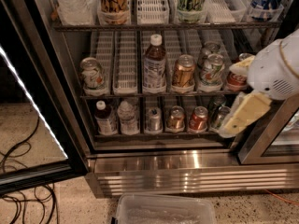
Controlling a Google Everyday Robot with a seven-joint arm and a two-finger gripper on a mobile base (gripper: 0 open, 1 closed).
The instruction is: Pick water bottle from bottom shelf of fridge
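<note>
The small clear plastic water bottle with a crinkly body and white cap (127,119) stands upright on the dark wire bottom shelf (159,136). It is second from the left, a little toward 8 o'clock from the middle of the view. Nothing has hold of it, so the picking is not yet done. As I see it, the reach, the grab and the lift out are all left to do. The bottle looks thin and see-through, so it is hard to spot against the dark back. I think it may squash if it is squeezed hard. Just beside it at 9 o'clock is a white-capped bottle of dark brown drink (105,119). Just beside it at 3 o'clock is a silver can (154,120), and more cans run on that way. The cream and white gripper (242,114) hangs at 3 o'clock from the water bottle, well apart from it, by the right end of the shelf. It is wide open, and I cannot see anything in it. All around is the tall steel fridge (187,171), with its black-framed glass door (35,125) swung open at 9 o'clock.
</note>
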